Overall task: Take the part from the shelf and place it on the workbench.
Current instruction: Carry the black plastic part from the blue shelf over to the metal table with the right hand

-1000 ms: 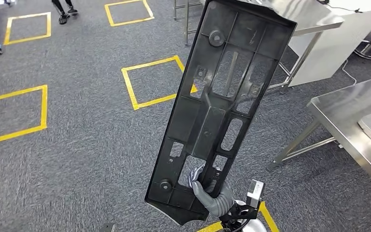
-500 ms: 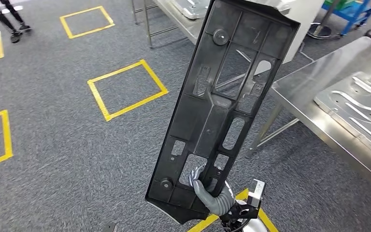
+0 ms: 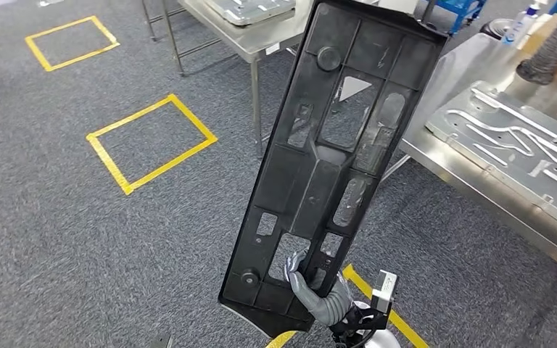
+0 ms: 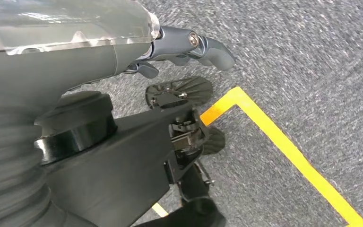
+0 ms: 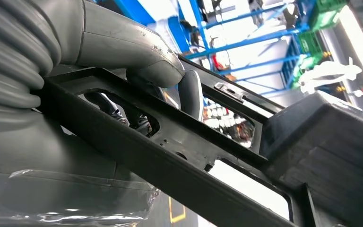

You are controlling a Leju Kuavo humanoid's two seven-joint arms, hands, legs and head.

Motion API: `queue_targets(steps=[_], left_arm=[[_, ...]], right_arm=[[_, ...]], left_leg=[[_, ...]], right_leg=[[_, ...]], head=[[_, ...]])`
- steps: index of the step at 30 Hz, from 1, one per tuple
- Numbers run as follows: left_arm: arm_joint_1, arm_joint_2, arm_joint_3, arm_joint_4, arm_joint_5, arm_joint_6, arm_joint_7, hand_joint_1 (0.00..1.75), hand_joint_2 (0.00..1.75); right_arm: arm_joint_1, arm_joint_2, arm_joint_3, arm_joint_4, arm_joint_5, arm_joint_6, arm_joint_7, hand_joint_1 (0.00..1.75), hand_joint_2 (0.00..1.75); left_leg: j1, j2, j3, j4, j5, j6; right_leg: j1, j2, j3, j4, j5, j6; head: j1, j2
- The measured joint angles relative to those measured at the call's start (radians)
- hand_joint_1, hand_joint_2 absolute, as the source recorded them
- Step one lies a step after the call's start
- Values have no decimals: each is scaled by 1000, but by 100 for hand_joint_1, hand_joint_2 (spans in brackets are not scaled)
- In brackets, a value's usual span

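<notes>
The grey speckled carpet floor [image 3: 80, 239] spreads across the whole left and bottom of my head view, marked with yellow tape squares [image 3: 151, 143], one near the upper left and a larger one left of centre, and a yellow tape strip at the bottom edge near my wrist. Over it, running from the bottom centre up to the top right of centre, stands the long black moulded plastic panel with ribs and rectangular cut-outs [image 3: 333, 159], tilted so its top leans to the right; it is up in the air, off any surface, and its upper end overlaps my sight of the tables behind. At the right side of the frame lies the stainless steel workbench [image 3: 471, 174], carrying a flat silver metal plate with raised curved ribs [image 3: 515, 141]. A second steel table with thin legs [image 3: 246, 40] stands at the top centre, with another metal tray on it. My right hand [image 3: 310, 284] grips the panel near its lower end, fingers hooked through one of the cut-outs; in the right wrist view my thick grey thumb [image 5: 123, 47] presses over the black frame bar while darker fingers curl behind it. My left hand [image 4: 189, 45] hangs over the carpet beside a yellow tape corner [image 4: 236, 97], fingers held out nearly straight, holding nothing.
</notes>
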Motion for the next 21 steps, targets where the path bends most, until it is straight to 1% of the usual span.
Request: queue_targets(steps=[1, 2, 3, 4, 5, 6, 7, 8, 9, 10, 11, 12, 13, 14, 15, 16, 17, 18, 19, 20, 21], left_arm=[[0, 0, 0, 0, 0, 0, 0, 0, 175], [0, 0, 0, 0, 0, -1, 0, 0, 175], [-1, 0, 0, 0, 0, -2, 0, 0, 175], [-2, 0, 0, 0, 0, -2, -1, 0, 175], [-3, 0, 0, 0, 0, -3, -1, 0, 175], [-3, 0, 0, 0, 0, -3, -1, 0, 175], [-2, 0, 0, 0, 0, -3, -1, 0, 175], [0, 0, 0, 0, 0, -3, -1, 0, 175], [2, 0, 0, 0, 0, -4, -1, 0, 175], [5, 0, 0, 0, 0, -4, -1, 0, 175], [6, 0, 0, 0, 0, -4, -1, 0, 175], [6, 0, 0, 0, 0, -4, -1, 0, 175], [6, 0, 0, 0, 0, -4, -1, 0, 175], [5, 1, 0, 0, 0, -4, -1, 0, 175], [5, 1, 0, 0, 0, -4, -1, 0, 175], [5, 1, 0, 0, 0, -4, -1, 0, 175], [5, 2, 0, 0, 0, -4, -1, 0, 175], [5, 1, 0, 0, 0, -4, -1, 0, 175], [4, 1, 0, 0, 0, -4, -2, 0, 175], [3, 1, 0, 0, 0, -4, -2, 0, 175], [3, 0, 0, 0, 1, -4, -3, 0, 175]], right_arm=[[0, 0, 0, 0, 0, 0, 0, 168, 175], [-1, 0, 0, 0, 0, 0, 0, 168, 175], [0, 0, -1, 0, 0, 1, 0, 168, 175], [1, -1, -1, 0, 0, 1, 0, 168, 175], [0, -1, -1, 0, 0, 1, 0, 168, 175], [0, -1, -1, 0, 0, 1, 0, 168, 175], [-1, 0, -1, 0, 0, 1, 0, 168, 175], [-2, 0, -1, 0, 0, 1, 0, 168, 175], [-2, 0, -2, 1, 0, 1, 0, 168, 175], [-2, 0, -2, 3, 0, 1, 0, 168, 175], [-1, 0, -2, 4, 0, 1, 0, 168, 175], [0, 0, -2, 6, 0, 1, 0, 168, 175], [0, 0, -2, 7, 0, 1, 0, 168, 175], [0, 0, -2, 8, 0, 1, 0, 168, 175], [-1, 0, -2, 8, 0, 0, 0, 168, 175], [-1, 0, -2, 8, 0, 0, 0, 168, 175], [-1, 0, -2, 8, 0, -1, -1, 168, 175], [0, 0, -2, 8, 0, -2, -1, 168, 175], [1, -1, -2, 8, 0, -3, -1, 168, 175], [2, -2, -2, 8, 0, -4, -1, 168, 175], [2, -4, -3, 8, 0, -5, -2, 168, 175]], left_leg=[[-2, 8, 2, 2, -3, -6], [-4, 16, 4, 2, -5, -12], [-3, 25, 6, 2, -7, -17], [-1, 23, 8, 3, -11, -24], [2, 8, 5, 14, -22, -30], [4, -16, -6, 43, -43, -35], [6, -45, -28, 95, -74, -38], [7, -66, -60, 164, -109, -39], [7, -75, -93, 234, -138, -39], [7, -78, -119, 286, -151, -38], [7, -79, -129, 301, -144, -37], [7, -81, -120, 275, -117, -34], [7, -90, -93, 211, -76, -30], [8, -115, -61, 137, -41, -25], [8, -139, -35, 73, -15, -22], [7, -159, -18, 30, -1, -18], [6, -170, -12, 14, 0, -15], [4, -162, -11, 11, 2, -12], [5, -150, -10, 7, 7, -6], [7, -138, -8, 0, 12, 1], [8, -125, -6, -6, 16, 7]], right_leg=[[4, -10, 17, -33, 6, -6], [8, -9, 18, -40, 3, -13], [9, 3, 16, -42, 5, -19], [8, 14, 16, -43, 6, -25], [6, 25, 16, -46, 8, -32], [3, 35, 17, -49, 11, -38], [1, 45, 18, -51, 13, -43], [2, 56, 17, -51, 14, -46], [4, 68, 17, -51, 14, -48], [5, 82, 16, -51, 14, -49], [6, 96, 17, -50, 15, -49], [6, 110, 17, -49, 15, -49], [7, 124, 18, -48, 15, -48], [6, 137, 18, -46, 15, -46], [6, 149, 17, -43, 15, -43], [4, 160, 13, -42, 17, -38], [2, 171, 9, -43, 20, -31], [0, 181, 5, -45, 23, -23], [-2, 187, 2, -46, 26, -17], [-1, 176, -2, -40, 22, -12], [1, 152, -14, -18, 7, -9]], head=[[0, 0], [0, 0], [0, 0], [0, 0], [0, 0], [0, 0], [0, 0], [0, 0], [0, 0], [0, 0], [0, 0], [0, 0], [0, 0], [0, 0], [0, 0], [0, 0], [0, 0], [0, 0], [0, 0], [0, 0], [0, 0]])
